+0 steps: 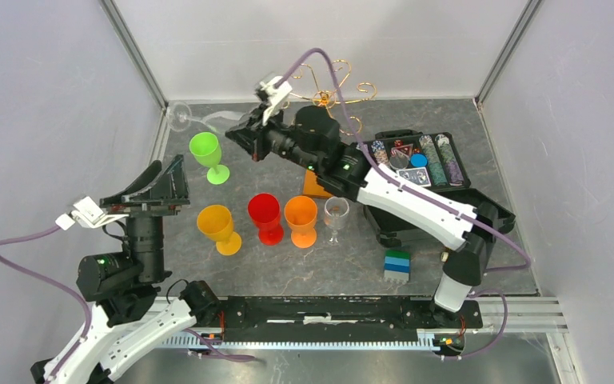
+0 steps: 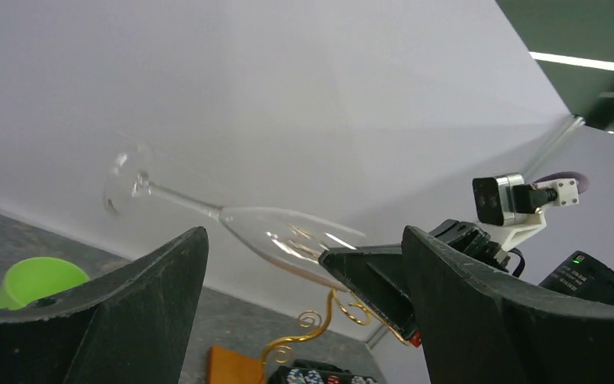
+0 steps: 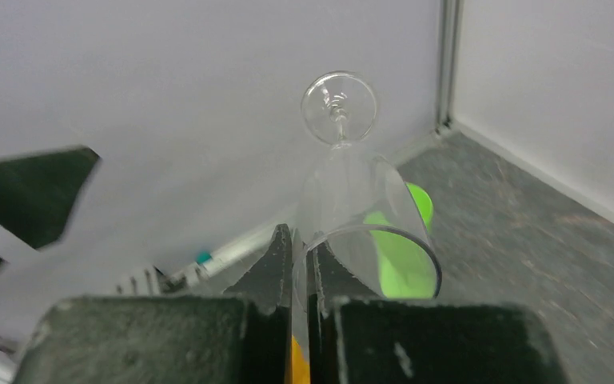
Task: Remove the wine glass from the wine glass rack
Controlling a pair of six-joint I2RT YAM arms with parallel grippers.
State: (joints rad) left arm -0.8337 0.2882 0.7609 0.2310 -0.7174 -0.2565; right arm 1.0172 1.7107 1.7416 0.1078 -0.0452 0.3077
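Observation:
A clear wine glass (image 1: 208, 124) lies on its side in the air over the back left of the table, foot toward the left wall. My right gripper (image 1: 238, 138) is shut on its rim, one finger inside the bowl and one outside, as the right wrist view (image 3: 300, 250) shows with the glass (image 3: 352, 184) stretching away. The gold wire wine glass rack (image 1: 329, 86) stands behind the right arm on its orange-brown base (image 1: 314, 187), apart from the glass. My left gripper (image 1: 164, 182) is open and empty, looking up at the glass (image 2: 272, 232) and the rack (image 2: 320, 324).
A green cup (image 1: 205, 152) stands below the held glass. A yellow cup (image 1: 216, 224), a red cup (image 1: 265, 214), an orange cup (image 1: 301, 218) and a small clear glass (image 1: 336, 214) stand in a row. A black poker-chip case (image 1: 420, 160) and stacked blocks (image 1: 397, 266) sit right.

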